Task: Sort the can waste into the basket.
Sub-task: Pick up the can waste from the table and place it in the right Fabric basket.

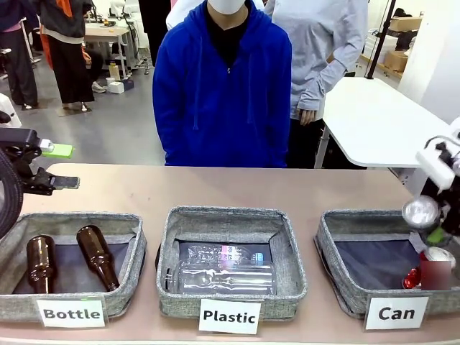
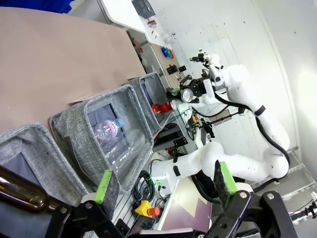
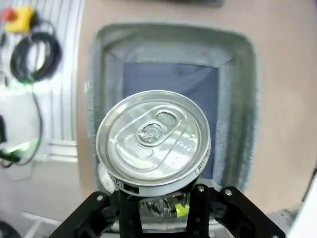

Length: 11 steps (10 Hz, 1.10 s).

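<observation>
Fingers (image 3: 148, 208) on the right arm are clamped round a silver-topped can (image 3: 153, 136) hanging over the "Can" basket (image 3: 237, 89), red can (image 1: 411, 279) already inside; it looks light, thin-walled and dent-prone, so gripping the body sides gently seems right.

Robotics lab; white robot arms (image 2: 237, 89)
</observation>
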Tool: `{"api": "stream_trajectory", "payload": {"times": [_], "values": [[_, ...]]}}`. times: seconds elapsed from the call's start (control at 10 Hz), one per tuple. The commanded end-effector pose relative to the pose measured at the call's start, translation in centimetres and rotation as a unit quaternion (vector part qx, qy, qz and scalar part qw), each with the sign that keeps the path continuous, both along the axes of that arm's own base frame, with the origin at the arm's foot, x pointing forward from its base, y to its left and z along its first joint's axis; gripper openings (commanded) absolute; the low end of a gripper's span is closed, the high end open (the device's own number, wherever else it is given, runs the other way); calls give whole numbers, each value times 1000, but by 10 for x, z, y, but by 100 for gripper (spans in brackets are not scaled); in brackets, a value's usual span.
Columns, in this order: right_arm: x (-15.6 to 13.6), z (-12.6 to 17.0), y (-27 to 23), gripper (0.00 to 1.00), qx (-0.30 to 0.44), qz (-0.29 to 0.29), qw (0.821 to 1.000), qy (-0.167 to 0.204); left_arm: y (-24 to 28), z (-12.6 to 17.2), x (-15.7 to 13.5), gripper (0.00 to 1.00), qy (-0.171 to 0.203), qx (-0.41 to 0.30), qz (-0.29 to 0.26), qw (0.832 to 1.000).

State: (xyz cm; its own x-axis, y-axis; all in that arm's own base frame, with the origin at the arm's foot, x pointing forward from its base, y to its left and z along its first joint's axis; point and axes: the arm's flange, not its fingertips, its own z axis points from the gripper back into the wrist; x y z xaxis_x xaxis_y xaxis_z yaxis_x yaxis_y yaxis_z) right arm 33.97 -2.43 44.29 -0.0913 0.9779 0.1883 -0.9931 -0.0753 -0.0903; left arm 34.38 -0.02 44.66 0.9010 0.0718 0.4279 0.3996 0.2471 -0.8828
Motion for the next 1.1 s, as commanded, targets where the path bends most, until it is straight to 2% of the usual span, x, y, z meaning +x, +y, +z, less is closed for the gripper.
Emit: {"api": "stream_trajectory", "payload": {"times": [0.0,0.2,0.3,0.4,0.5,0.7,1.0], "values": [[2,-2,18,0,-28,-2,1000,-5,0,1,-2,100,-5,-2,3,1000],[3,-7,23,0,-35,-11,999,7,0,1,-2,100,-5,-2,3,1000],[4,-11,24,95,-40,-28,999,15,0,1,-2,100,-5,-2,3,1000],[4,-9,26,95,-46,-38,998,18,0,1,-2,100,-5,-2,3,1000],[4,-5,25,100,-55,-46,997,20,0,1,-2,100,-5,-2,3,1000],[8,-2,29,100,-57,-81,995,23,0,1,-2,100,-5,-2,3,1000],[22,2,22,100,3,-131,991,34,0,1,-2,100,-5,-2,3,1000]]}}
